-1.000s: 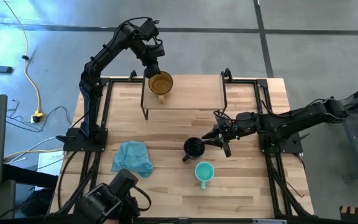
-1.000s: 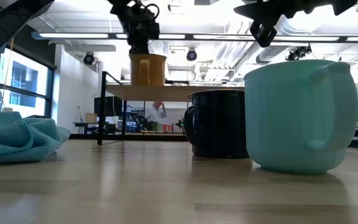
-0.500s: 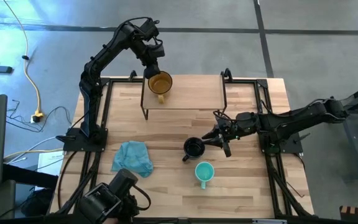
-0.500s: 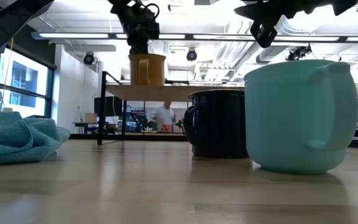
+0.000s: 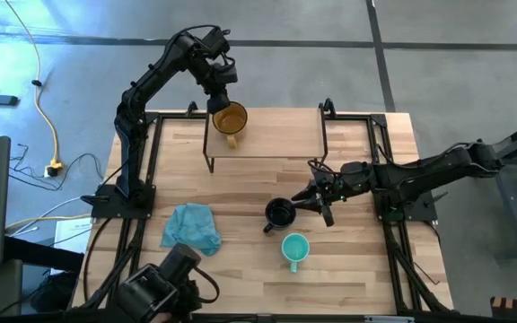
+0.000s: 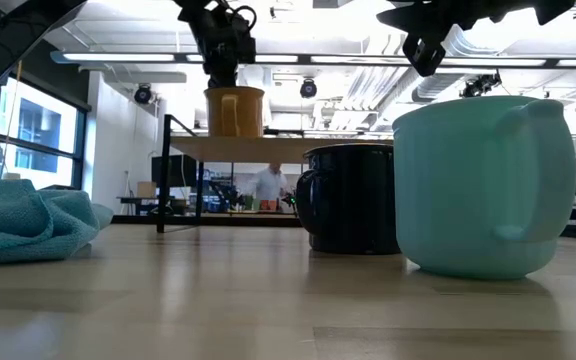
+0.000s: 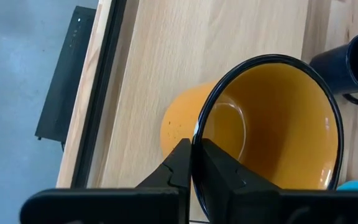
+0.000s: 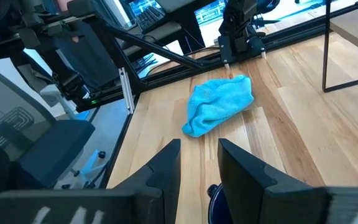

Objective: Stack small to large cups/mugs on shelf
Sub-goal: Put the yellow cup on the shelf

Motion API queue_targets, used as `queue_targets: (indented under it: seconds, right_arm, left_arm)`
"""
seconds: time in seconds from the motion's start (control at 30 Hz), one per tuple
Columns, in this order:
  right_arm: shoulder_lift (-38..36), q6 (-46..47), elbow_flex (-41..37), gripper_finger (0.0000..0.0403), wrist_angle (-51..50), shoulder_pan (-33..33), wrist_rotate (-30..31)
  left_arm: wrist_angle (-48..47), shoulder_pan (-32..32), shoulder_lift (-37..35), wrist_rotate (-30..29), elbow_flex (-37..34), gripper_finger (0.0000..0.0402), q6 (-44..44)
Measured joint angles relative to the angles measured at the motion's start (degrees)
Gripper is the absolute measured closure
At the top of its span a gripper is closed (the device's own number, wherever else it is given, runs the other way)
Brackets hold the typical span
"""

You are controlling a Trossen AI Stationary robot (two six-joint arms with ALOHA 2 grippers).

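Observation:
The amber mug [image 5: 231,119] stands at the left end of the shelf [image 5: 276,135], with my left gripper [image 7: 197,168] shut on its rim from above. The black mug [image 5: 279,213] and the teal mug [image 5: 294,248] stand upright on the tabletop in front of the shelf, the teal one nearer the front edge. My right gripper [image 5: 317,205] hovers open just right of the black mug, whose rim [image 8: 213,193] shows below its fingers. It touches nothing. My left gripper pinches the amber mug's rim [image 7: 195,140] on the side toward the table's far left. One finger [image 7: 224,169] is inside the mug and one [image 7: 178,167] outside. The fingers come steeply from above. In the low view the mug's base [image 6: 235,133] meets the shelf board.
A crumpled blue cloth [image 5: 192,227] lies on the table's front left. The shelf's black legs [image 5: 208,161] stand behind the black mug. A person shows far off in the room under the shelf [image 6: 266,185].

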Motion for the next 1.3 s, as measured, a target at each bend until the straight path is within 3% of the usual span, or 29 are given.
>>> queue_targets:
  seconds: [0.33,1.3]
  right_arm:
    - [0.0,-0.6,0.0,0.0307,0.0,0.0,0.0]
    - [0.0,-0.6,0.0,0.0307,0.0,0.0,0.0]
  left_arm:
    - [0.0,0.0,0.0,-0.6,0.0,0.0367,1.0]
    - [1.7,-0.9,0.0,-1.2,0.0,0.0364,1.5]
